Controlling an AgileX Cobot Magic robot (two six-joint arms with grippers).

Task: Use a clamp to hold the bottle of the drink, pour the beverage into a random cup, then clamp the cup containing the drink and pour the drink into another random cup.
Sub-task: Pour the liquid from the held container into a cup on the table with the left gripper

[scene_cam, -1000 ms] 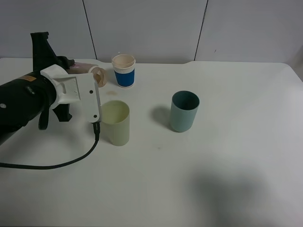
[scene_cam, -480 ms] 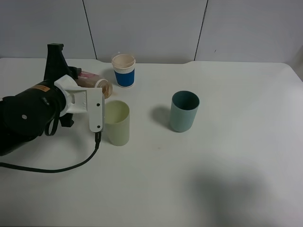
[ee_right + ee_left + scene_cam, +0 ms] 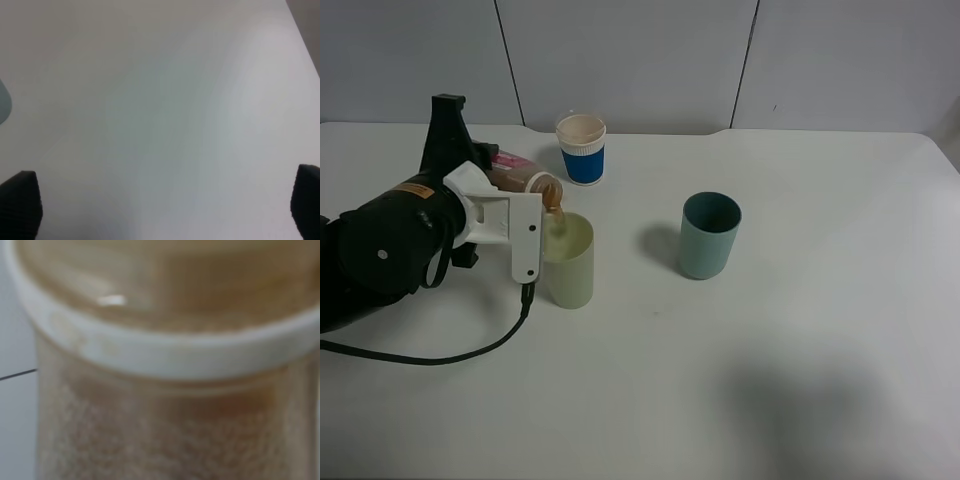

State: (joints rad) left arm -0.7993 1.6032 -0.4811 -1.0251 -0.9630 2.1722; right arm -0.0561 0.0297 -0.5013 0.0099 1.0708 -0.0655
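Note:
My left gripper (image 3: 480,172) is shut on the drink bottle (image 3: 518,178), which is tipped mouth-down to the right. A thin brown stream runs from its mouth into the pale yellow-green cup (image 3: 569,268) just below. The left wrist view is filled by the bottle's neck ring and brown drink (image 3: 165,420); no fingers show there. A teal cup (image 3: 708,236) stands upright to the right, apart from the arm. My right gripper (image 3: 162,205) is open over bare table, with only its dark fingertips (image 3: 20,202) showing; it is out of the exterior high view.
A blue cup with a white rim (image 3: 582,149) stands behind the bottle, near the table's back edge. A black cable (image 3: 440,352) trails from the left arm across the white table (image 3: 800,380). A sliver of the teal cup (image 3: 3,100) shows in the right wrist view.
My left arm has rolled and swung toward the yellow-green cup. The bottle's mouth has dropped over the cup's rim and drink now flows out. The cups have not moved.

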